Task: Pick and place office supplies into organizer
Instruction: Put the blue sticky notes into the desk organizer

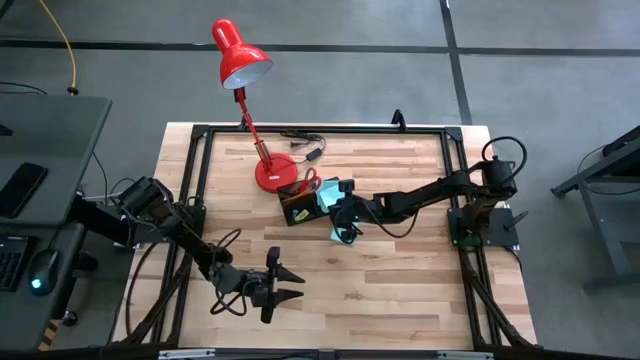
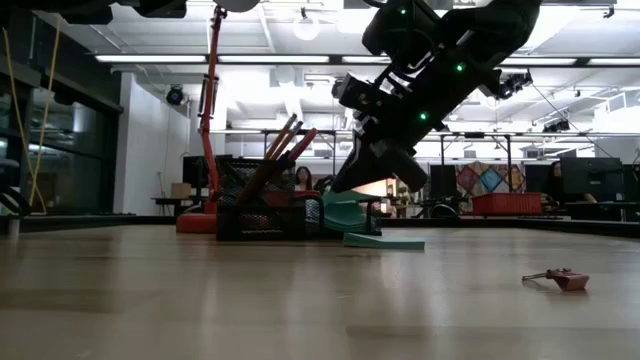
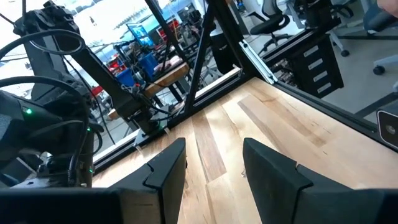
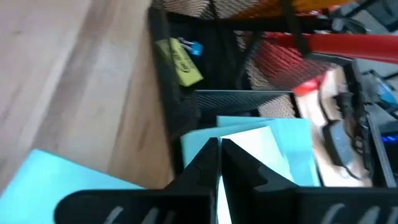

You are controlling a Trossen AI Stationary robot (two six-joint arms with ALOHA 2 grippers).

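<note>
One black organizer [image 1: 298, 206] at centre frame, one red desk lamp [image 1: 243, 62] upper centre, two teal sticky-note pads: one [image 1: 329, 196] at the organizer, one [image 2: 384, 240] flat on the table beside it; one red scissors [image 1: 309, 182]; one yellow clip [image 4: 180, 61]; two grippers, left [image 1: 285, 284], right [image 1: 343, 212]

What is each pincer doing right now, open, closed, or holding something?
Left pincer: open, empty, raised over the table's near side.
Right pincer: closed on a teal sticky-note pad at the organizer.
</note>
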